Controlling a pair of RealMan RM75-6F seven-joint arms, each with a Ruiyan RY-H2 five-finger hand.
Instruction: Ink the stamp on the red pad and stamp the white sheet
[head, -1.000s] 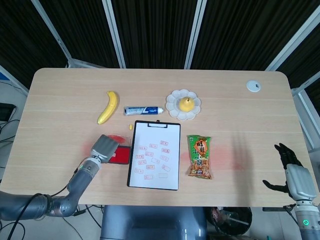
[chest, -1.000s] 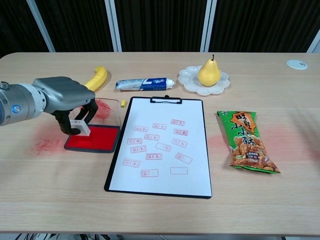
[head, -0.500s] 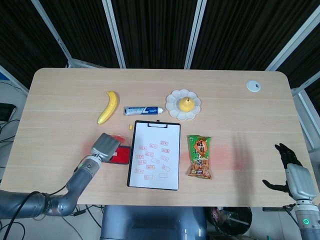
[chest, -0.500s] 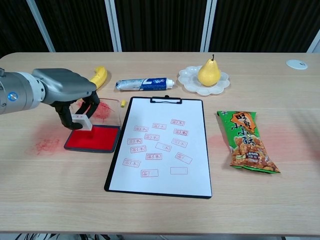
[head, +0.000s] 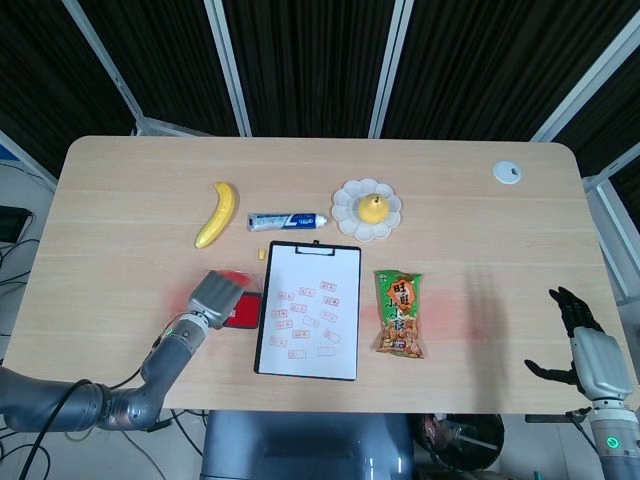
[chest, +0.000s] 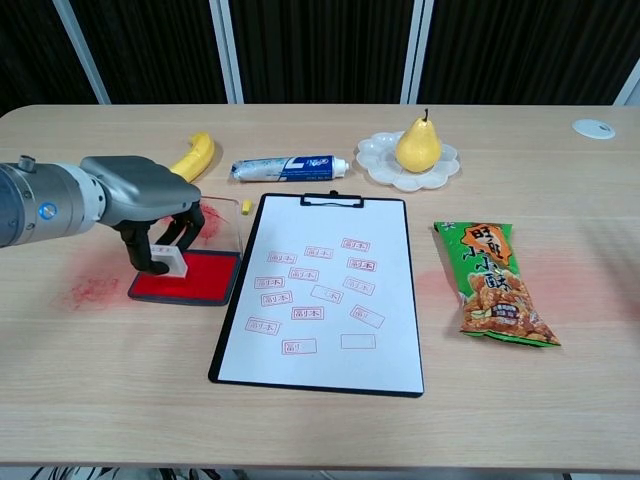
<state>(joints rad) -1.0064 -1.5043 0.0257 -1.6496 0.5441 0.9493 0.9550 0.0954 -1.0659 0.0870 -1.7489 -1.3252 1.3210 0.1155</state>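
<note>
Table (chest: 90, 400): wide pale wood top, everything laid within arm reach. Red smears on the wood near the pad's left side, prob. stray ink.

Clipboard (chest: 232, 340) w/ the white sheet (chest: 320, 310) sits centre, clip at the far end, so the paper stays flat for stamping. Sheet already carries many small red marks; some bare space is left near the bottom and the edges.

Left hand (chest: 150, 200) is over the red pad (chest: 200, 278), fingers curled down and pinching the stamp (chest: 170, 260) from above. Stamp is upright, base at or just on the red surface; contact can't be confirmed. Pad lies just left of the clipboard, its clear lid (chest: 215, 220) tipped up behind, so the hop from pad to paper is short.

Right hand (head: 580, 350) is at the table's near right corner, well apart from the work, fingers spread, holding nothing, parked out of the way.

Clutter, none in the task: snack bag (chest: 495, 285) right of the clipboard; far row has banana (chest: 195, 155), toothpaste tube (chest: 290, 167), pear (chest: 418, 145) on a flower-shaped plate (chest: 375, 160).

Step judged: inking. Next calls for a lift and a move right to a blank spot.
</note>
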